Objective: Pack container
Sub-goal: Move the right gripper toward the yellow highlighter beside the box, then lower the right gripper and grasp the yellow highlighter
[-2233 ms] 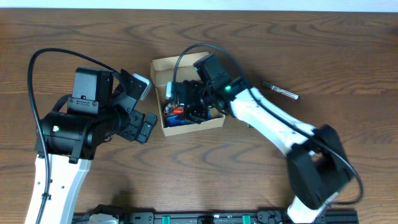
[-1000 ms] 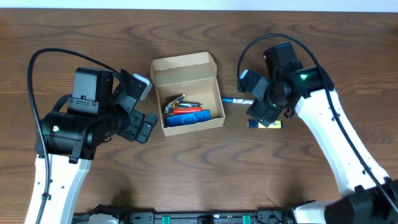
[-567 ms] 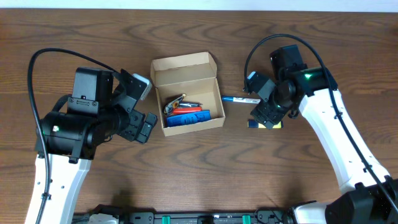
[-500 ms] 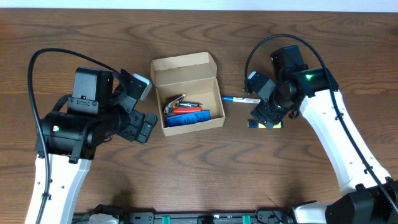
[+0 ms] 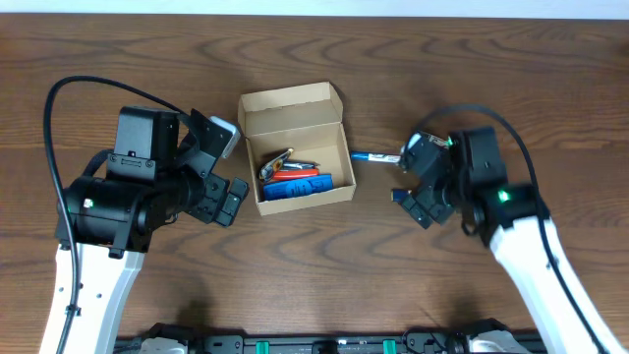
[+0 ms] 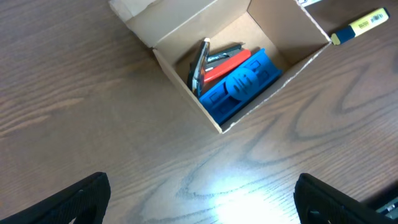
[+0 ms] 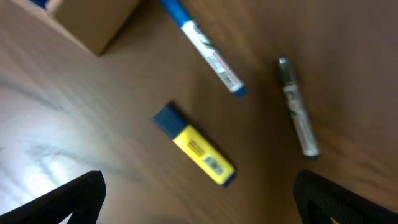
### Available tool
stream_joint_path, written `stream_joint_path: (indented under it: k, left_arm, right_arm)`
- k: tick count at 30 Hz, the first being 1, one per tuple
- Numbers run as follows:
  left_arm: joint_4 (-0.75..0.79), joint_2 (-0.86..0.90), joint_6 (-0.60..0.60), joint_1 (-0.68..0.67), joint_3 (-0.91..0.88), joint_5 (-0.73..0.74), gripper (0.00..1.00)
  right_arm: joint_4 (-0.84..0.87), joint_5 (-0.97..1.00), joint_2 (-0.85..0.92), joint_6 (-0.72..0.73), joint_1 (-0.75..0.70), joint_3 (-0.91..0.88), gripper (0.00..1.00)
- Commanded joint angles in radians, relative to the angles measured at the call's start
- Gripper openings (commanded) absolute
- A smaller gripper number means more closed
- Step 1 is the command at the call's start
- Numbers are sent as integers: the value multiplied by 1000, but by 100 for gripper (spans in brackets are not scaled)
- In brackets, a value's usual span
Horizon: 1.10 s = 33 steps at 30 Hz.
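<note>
The container [image 5: 295,147], a tan cardboard box, stands open with its flap lid folded back. It [image 6: 186,37] holds a blue item [image 6: 241,87], a red item [image 6: 224,63] and a dark clip-like piece [image 6: 198,60]. Right of the box lies a blue pen [image 5: 373,156]. The right wrist view shows that pen [image 7: 202,46], a yellow highlighter [image 7: 194,145] and a grey marker [image 7: 297,109] loose on the wood. My right gripper [image 5: 413,183] hovers open over them, holding nothing [image 7: 199,211]. My left gripper [image 5: 228,169] stands open just left of the box, empty [image 6: 202,211].
Dark wooden table [image 5: 324,246] all around. A corner of the box [image 7: 93,22] shows at the top left of the right wrist view. Nearly the whole highlighter shows at the left wrist view's upper right. A black rail [image 5: 324,345] runs along the near edge.
My right arm left the box, moved right over the loose pens, then pulled back toward the near edge, and its jaws widened. The left arm has not moved.
</note>
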Motion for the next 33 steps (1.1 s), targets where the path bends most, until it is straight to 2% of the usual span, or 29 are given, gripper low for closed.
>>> stream_joint_path:
  k: [1, 6, 13, 19, 24, 33]
  left_arm:
    - [-4, 3, 12, 3, 13, 6, 95]
    - [-4, 3, 12, 3, 13, 6, 95]
    - [-4, 3, 12, 3, 13, 6, 95]
    - [-4, 3, 12, 3, 13, 6, 95]
    - [-4, 3, 12, 3, 13, 6, 95]
    - [-4, 3, 12, 3, 13, 6, 95]
  right_arm:
    - [61, 53, -40, -5, -10, -100, 99]
    - [165, 51, -31, -37, -30, -200, 98]
    - [169, -88, -19, 5, -110, -221, 97]
    - [206, -151, 76, 31, -153, -221, 95]
    - [224, -161, 145, 34, -151, -213, 98]
    - [226, -134, 249, -73, -153, -193, 99]
